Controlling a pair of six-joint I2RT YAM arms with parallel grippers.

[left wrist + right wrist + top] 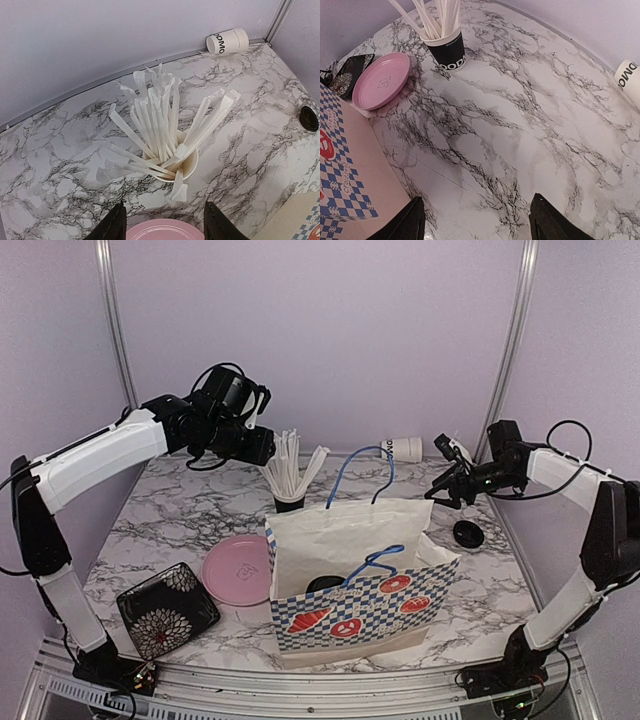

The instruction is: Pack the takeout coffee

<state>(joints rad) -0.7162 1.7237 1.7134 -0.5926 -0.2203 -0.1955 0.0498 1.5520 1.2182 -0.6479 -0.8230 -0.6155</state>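
White paper takeout cup [405, 448] with black lettering, lying on its side at the marbled counter's [180, 530] far edge near the right corner, is judged light and easily crushed, best taken gently across its body; left gripper [165, 222] and right gripper [477, 220] are seen parted, empty.

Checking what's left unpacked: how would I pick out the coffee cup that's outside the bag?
Find the checked paper bag mid-table, then look past it to the back wall. There a white paper cup lies on its side; its neighbour, the black cup of sticks, stands upright.
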